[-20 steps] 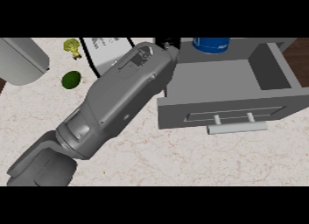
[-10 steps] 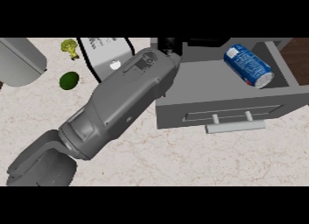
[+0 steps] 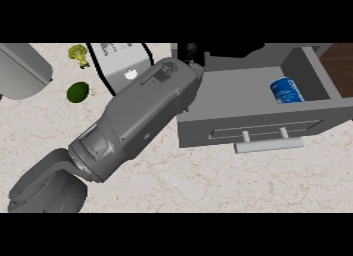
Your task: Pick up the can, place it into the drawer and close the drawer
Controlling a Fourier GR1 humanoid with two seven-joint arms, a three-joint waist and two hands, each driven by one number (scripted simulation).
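Counter: pale marbled counter (image 3: 208,185) fills the view, with dark floor past its left and right edges.
Far left: a grey rounded container (image 3: 16,70) sits up in the counter's top left corner, lying at a slant.
Greens: here's a small yellow-green sprig (image 3: 79,54) near the top edge. Below it lies a dark green round fruit (image 3: 78,92), and the two are apart.
Board: a white slab with a black rim (image 3: 123,62) lies just right of the greens, its lower right part hidden under the arm.
Forearm: the grey left forearm (image 3: 142,120) comes in from the lower left. It runs on a diagonal to the upper centre, crossing over the slab and the drawer's left edge.
Left hand: the black left hand (image 3: 190,51) shows only at the very top, by the drawer's back left corner, and is mostly cut off. Can't tell how far open it is, or whether it has hold of anything.
Drawer: the grey drawer (image 3: 231,95) stands pulled open right of the forearm. Its front panel and bar handle (image 3: 267,145) face the lower edge.
Can: the blue can (image 3: 286,90) is inside the drawer! It sits tilted at the right end, close against the right wall and the front panel, well apart from the hand.
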